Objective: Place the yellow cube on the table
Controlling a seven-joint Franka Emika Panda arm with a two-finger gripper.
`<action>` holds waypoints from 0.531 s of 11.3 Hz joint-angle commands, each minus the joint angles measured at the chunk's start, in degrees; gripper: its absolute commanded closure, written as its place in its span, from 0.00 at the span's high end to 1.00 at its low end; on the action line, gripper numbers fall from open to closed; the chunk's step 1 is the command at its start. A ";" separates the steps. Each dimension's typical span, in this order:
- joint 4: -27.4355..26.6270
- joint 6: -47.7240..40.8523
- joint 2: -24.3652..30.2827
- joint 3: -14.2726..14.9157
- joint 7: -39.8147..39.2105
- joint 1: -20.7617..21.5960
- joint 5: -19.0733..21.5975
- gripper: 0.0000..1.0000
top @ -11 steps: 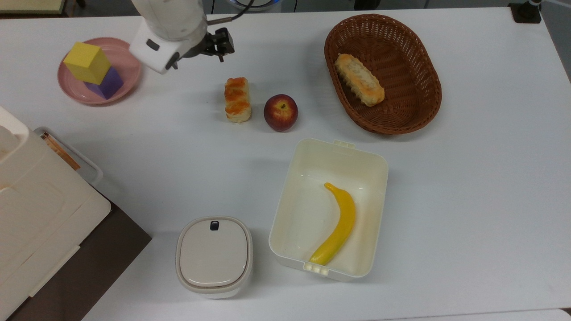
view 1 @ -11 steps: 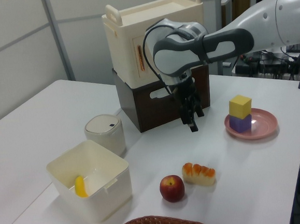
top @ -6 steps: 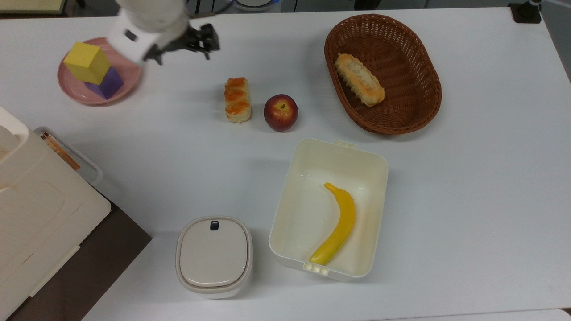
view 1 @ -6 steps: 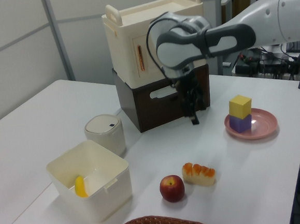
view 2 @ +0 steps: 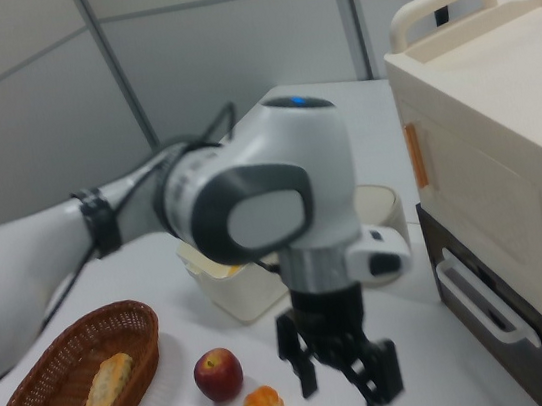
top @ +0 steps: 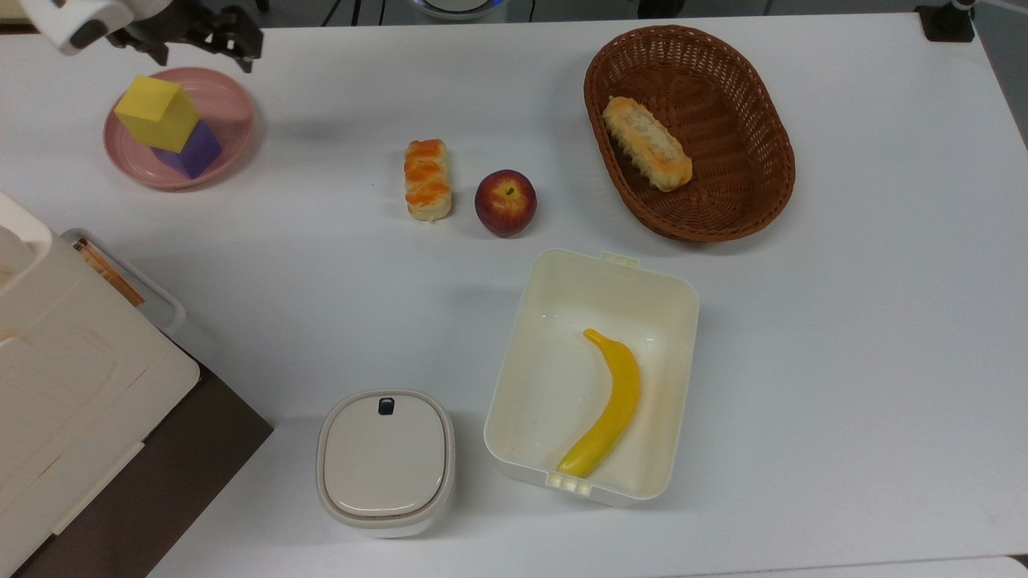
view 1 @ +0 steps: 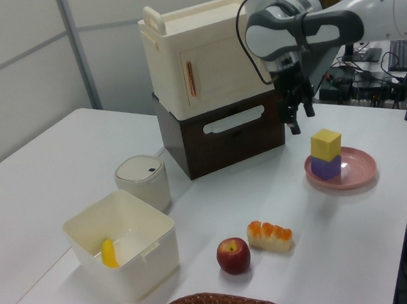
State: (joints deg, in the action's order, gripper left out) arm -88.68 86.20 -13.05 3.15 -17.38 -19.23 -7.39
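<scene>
1. Yellow cube: a plain matte block with sharp edges and no marks. It sits squarely on top of a purple cube of like size, and the pair stands in a pink round plate near the top view's upper left corner. In the left view the same stack shows on the plate at the far right side of the table.
2. Gripper: it hangs in the air just beyond the plate's far rim in the top view, apart from the cube. In the right view its two dark fingers stand spread, with nothing between them. In the left view it points down, above and to the left of the cube.
3. Table surface: wide, white and matte. Mid-table lie a glazed pastry and a red apple, just beside each other. A brown wicker basket holds a bread roll. An open cream box holds a yellow banana, and a small lidded white container stands near it.
4. Room: a cream cabinet with handles sits on a dark brown base at the table's edge. Grey panelled walls show behind, with desks and cables past the arm in the left view.
</scene>
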 commanded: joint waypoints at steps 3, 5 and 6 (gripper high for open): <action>-0.18 4.67 -6.19 -0.16 0.06 -4.93 -4.11 1.00; -0.18 6.17 -7.69 -0.16 0.06 -5.55 -5.61 1.00; -0.09 6.43 -8.30 -0.16 0.06 -5.55 -6.66 1.00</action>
State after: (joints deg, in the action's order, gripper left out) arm -88.68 91.29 -20.83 3.17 -17.38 -24.70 -11.78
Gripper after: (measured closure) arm 0.000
